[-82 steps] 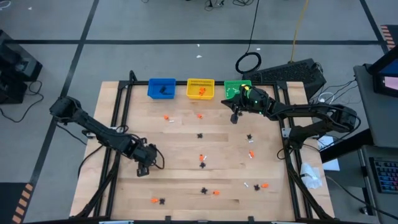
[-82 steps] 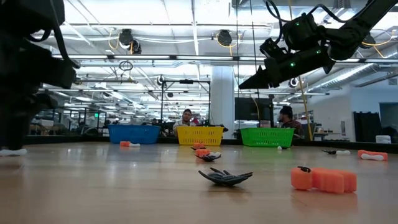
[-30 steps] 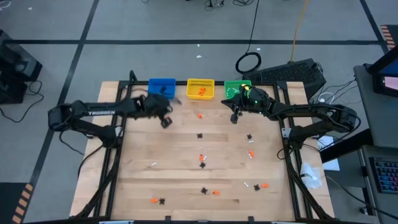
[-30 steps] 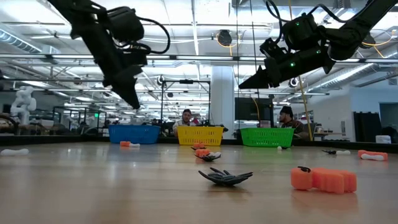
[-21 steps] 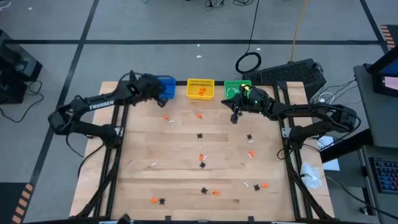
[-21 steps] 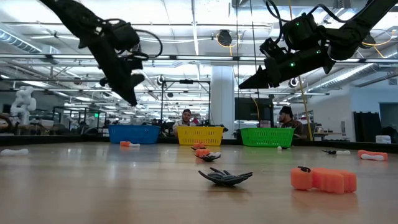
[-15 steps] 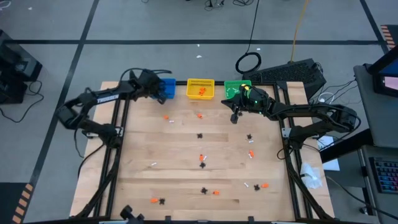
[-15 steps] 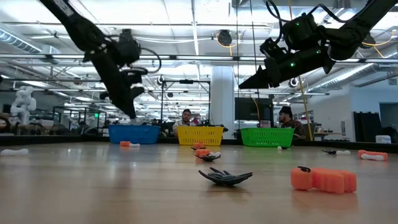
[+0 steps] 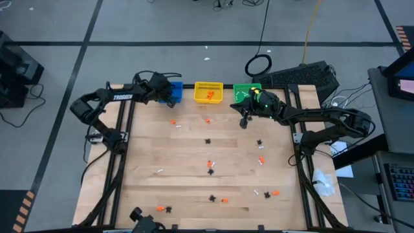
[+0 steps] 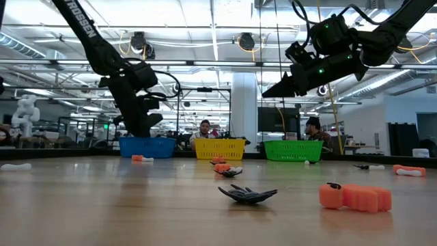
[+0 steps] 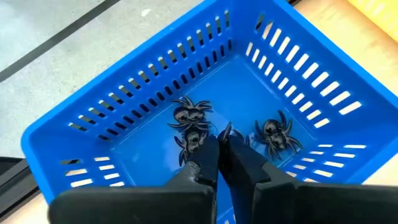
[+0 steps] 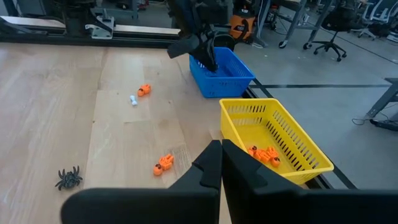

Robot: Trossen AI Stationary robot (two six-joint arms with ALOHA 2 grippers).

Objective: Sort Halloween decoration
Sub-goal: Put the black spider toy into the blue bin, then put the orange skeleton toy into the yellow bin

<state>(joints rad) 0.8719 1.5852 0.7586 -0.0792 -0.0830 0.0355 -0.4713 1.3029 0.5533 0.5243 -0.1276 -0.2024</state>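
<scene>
The left claw (image 11: pixel 221 144) has swung from the near left part of the tabletop (image 9: pixel 194 162) up to the far edge and now hangs, tips down, inside the blue bin (image 9: pixel 169 91) at the far left corner. Its fingers look almost together; a black spidery shape sits right at the tips, and whether it is still pinched or already dropped cannot be told. Three black spiders (image 11: pixel 189 112) lie on the bin floor. This looks like the delivery step for one black piece.

The right claw (image 12: pixel 217 163) is clenched on nothing visible, hovering by the green bin (image 9: pixel 246 92) at the far right. Many Halloween decoration pieces (image 9: pixel 210 167) remain scattered across the tabletop. From above, the left arm covers the blue bin's contents.
</scene>
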